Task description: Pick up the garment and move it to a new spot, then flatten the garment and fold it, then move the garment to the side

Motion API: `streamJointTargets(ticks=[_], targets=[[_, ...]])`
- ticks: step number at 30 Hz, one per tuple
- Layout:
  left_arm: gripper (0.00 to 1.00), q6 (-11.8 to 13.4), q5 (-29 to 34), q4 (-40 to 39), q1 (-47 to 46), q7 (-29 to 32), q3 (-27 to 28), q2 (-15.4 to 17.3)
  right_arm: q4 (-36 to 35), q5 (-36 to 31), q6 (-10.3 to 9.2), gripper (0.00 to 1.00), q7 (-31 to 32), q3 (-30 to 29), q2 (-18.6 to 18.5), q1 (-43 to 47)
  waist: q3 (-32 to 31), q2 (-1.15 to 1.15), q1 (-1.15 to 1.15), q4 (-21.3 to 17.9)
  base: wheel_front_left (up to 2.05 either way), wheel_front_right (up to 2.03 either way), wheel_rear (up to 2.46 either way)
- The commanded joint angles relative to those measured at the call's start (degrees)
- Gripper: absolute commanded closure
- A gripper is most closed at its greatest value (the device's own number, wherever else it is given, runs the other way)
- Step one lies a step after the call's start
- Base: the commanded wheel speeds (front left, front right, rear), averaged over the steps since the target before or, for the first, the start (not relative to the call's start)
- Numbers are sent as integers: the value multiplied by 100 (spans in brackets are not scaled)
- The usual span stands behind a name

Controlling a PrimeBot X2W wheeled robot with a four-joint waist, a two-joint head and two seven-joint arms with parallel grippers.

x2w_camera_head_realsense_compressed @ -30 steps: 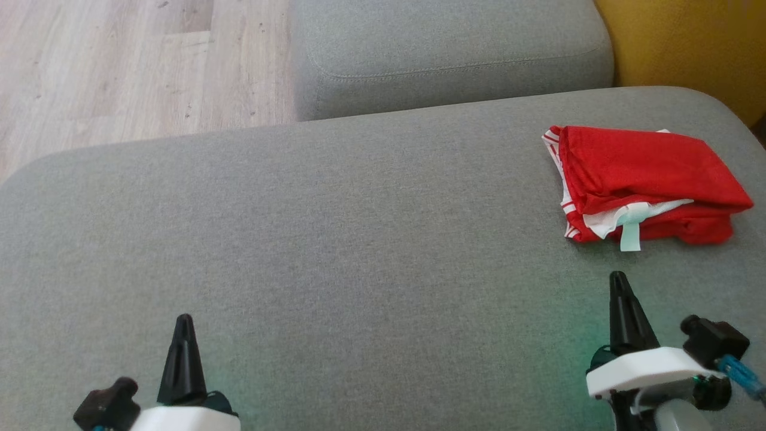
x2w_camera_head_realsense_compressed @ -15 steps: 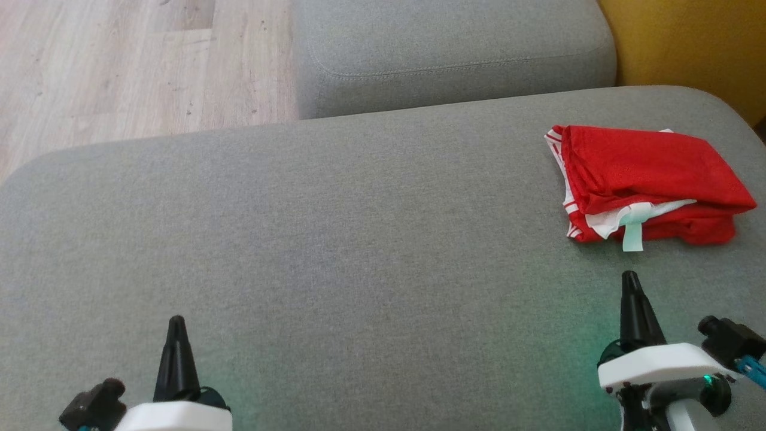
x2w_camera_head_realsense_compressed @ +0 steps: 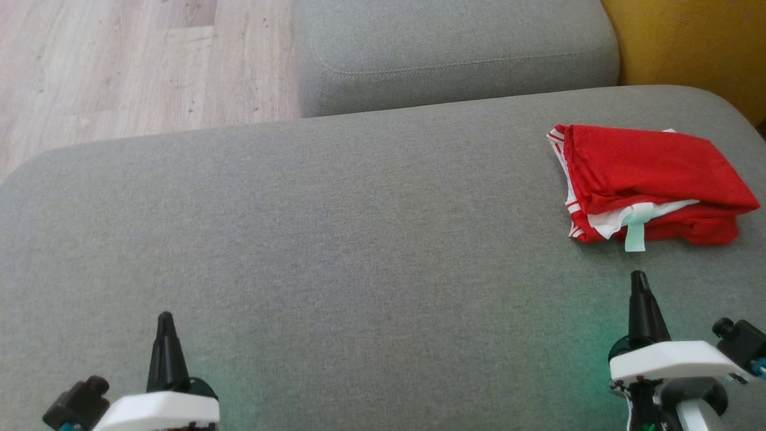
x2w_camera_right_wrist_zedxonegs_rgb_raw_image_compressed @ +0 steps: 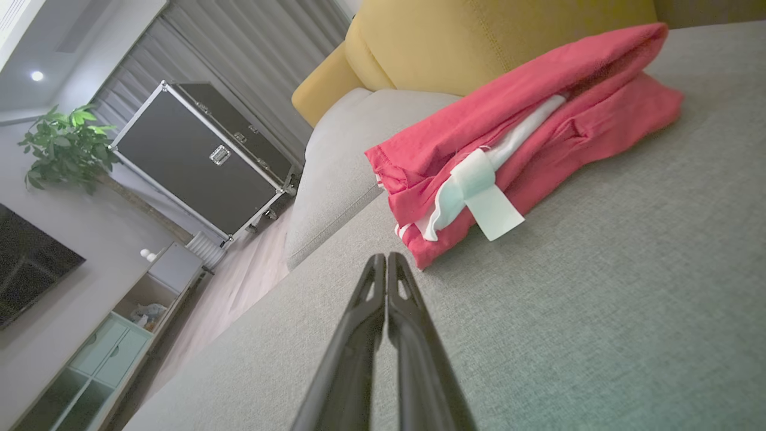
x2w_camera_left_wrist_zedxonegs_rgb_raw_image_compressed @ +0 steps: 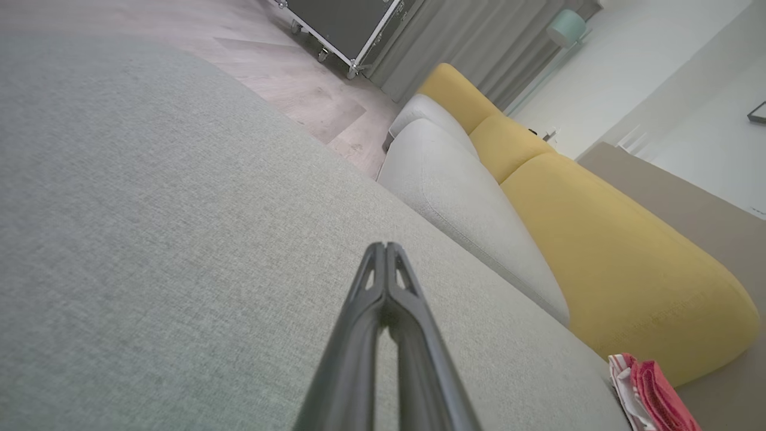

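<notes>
Grey woven cloth, matt and slightly rough, on the sofa seat [x2w_camera_head_realsense_compressed: 359, 239]. Thin red cloth, matt, white-trimmed: the garment [x2w_camera_head_realsense_compressed: 646, 167] at 2 o'clock. Smooth pale wood on the floor [x2w_camera_head_realsense_compressed: 119, 60] at 11 o'clock. Dark smooth plastic on the right gripper [x2w_camera_head_realsense_compressed: 639, 276].

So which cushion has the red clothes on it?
The big grey fabric cushion nearest the robot: the folded red-and-white garment lies on its right end. The smaller grey cushion and yellow cushion sit beyond.

Grey sofa cushion [x2w_camera_head_realsense_compressed: 335, 227], yellow backrest [x2w_camera_head_realsense_compressed: 688, 48], pale wood floor [x2w_camera_head_realsense_compressed: 119, 66], grey curtains [x2w_camera_right_wrist_zedxonegs_rgb_raw_image_compressed: 239, 66].
</notes>
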Motion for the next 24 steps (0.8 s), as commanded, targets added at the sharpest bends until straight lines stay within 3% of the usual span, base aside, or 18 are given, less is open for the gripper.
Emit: streamJointTargets(ticks=[1, 24], targets=[[100, 3, -140, -207, -289, 38, 105, 16, -230, 163, -2, 100, 39, -12, -16, -312, 2, 0, 0, 2, 0, 0, 0], [100, 4, -1362, -250, -415, 409, 255, 21, -365, 1466, -3, 100, 404, -146, -20, -346, 32, 0, 0, 41, 0, 0, 0]])
